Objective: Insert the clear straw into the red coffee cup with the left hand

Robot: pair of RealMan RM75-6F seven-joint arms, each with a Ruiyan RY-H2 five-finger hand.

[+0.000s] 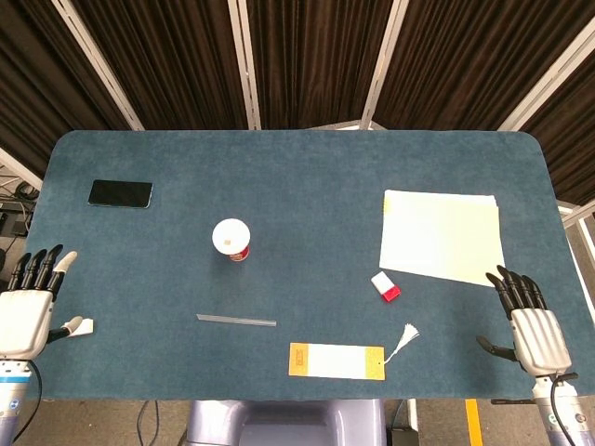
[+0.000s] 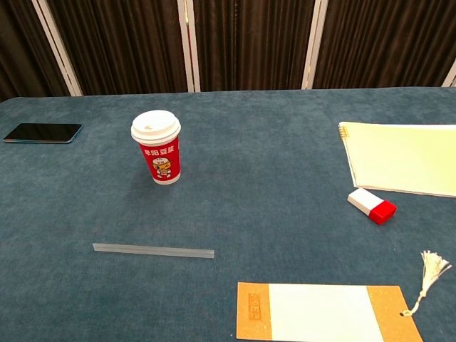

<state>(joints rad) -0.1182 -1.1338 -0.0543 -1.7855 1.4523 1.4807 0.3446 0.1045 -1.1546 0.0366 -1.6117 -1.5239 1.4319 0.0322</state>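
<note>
Clear straw (image 2: 153,251) lies apart from red cup (image 2: 160,147).

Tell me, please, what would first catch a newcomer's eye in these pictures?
The red coffee cup with its white lid stands upright left of centre on the blue table. The clear straw lies flat nearer the robot. A pale yellow notebook lies to the right, and both open hands, left hand and right hand, hover over the table's near corners.
</note>
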